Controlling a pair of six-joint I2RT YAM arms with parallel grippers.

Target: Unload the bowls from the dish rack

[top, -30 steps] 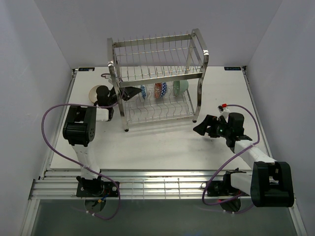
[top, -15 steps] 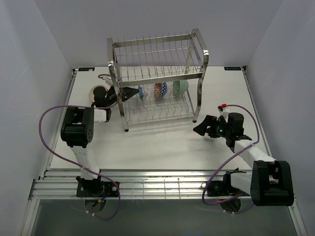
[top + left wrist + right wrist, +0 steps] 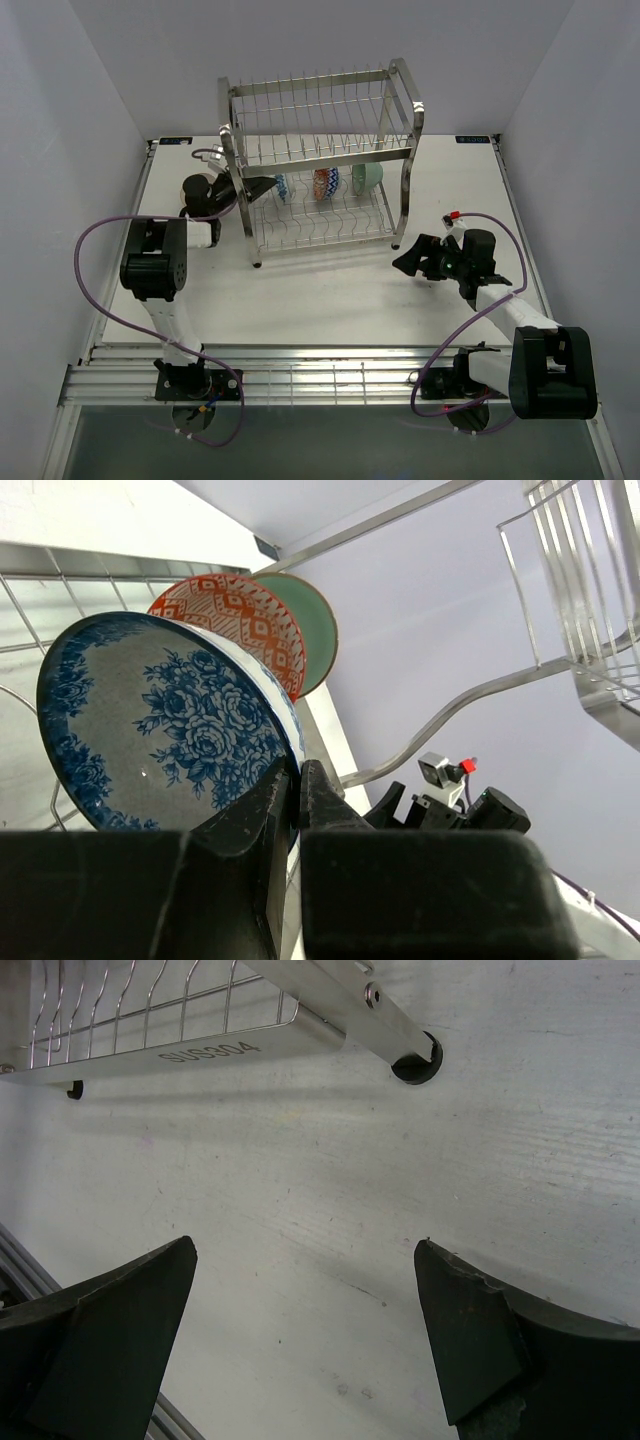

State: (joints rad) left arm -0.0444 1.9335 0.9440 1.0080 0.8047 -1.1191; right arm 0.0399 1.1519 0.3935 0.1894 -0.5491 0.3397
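The left pincer (image 3: pixel 262 188), from above, enters the dish rack's (image 3: pixel 320 150) lower tier at its left edge. Its wrist view shows it clenched on the blue-floral bowl's (image 3: pixel 160 720) rim, with the red-patterned bowl (image 3: pixel 245 620) close behind. In the right wrist view, the right pincer (image 3: pixel 305 1250) gapes over the counter (image 3: pixel 300 1190), near a rack foot.

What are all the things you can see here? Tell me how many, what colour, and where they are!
Dish rack: one, shiny steel, two tiers, middle back of the table.
Blue-and-white bowl: one, on edge, left end of the row on the lower tier.
Red patterned bowl: one, on edge, next in the row.
Mint green bowl: one, on edge, right end of the row.
Pale round thing: one, left of the rack, mostly hidden behind the left arm; cannot tell what it is.
Table: one, white.
Left gripper: black, pinching the blue-and-white bowl's rim.
Right gripper: black, open, over bare table near the rack's right front foot.
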